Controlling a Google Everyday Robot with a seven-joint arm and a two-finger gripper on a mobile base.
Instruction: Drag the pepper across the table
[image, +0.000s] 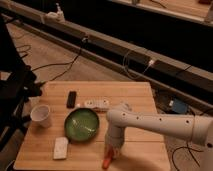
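I see the gripper (113, 151) low over the front part of the desk (136, 95), at the end of the white arm (160, 125) that reaches in from the right. It sits right on the pepper (106, 162); I cannot tell whether it grasps the pepper or only presses on it. The pepper lies by the front edge, between the sponge (61, 147) and the arm, just in front of the green plate (82, 124). A cup (41, 115) stands left of the plate.

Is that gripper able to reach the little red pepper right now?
Yes: the gripper is already right on the pepper at the front edge of the table.
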